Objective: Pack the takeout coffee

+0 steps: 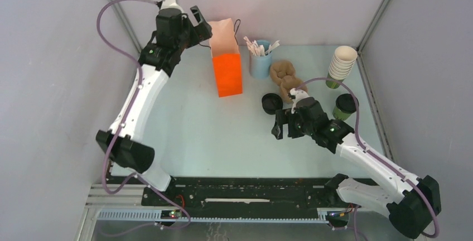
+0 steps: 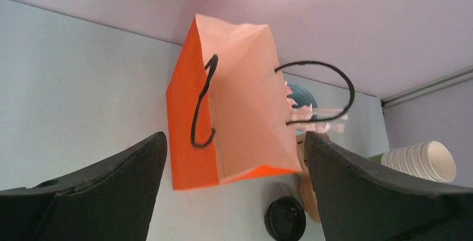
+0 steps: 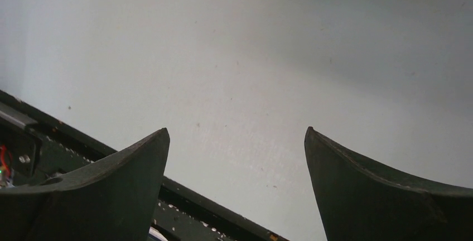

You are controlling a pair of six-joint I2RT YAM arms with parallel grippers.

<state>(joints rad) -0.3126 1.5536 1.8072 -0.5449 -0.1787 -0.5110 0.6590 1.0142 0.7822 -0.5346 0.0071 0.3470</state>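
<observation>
Takeout coffee (image 1: 345,106): upright, lidded, on worktop (image 1: 223,135), rightward of right claw (image 1: 280,124).
Right claw: nearer; wide open, empty.
Left claw (image 1: 201,22): wide open, empty, by orange bag (image 1: 227,65).

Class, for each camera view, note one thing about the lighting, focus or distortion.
Top external: soft, even light, only faint shadows on the table, everything sharp. Left wrist: the orange bag looks stretched and tilted, and the left fingers are dark and nearly featureless. Right wrist: flat light on the table, no glare, and the right fingers are in silhouette.
</observation>
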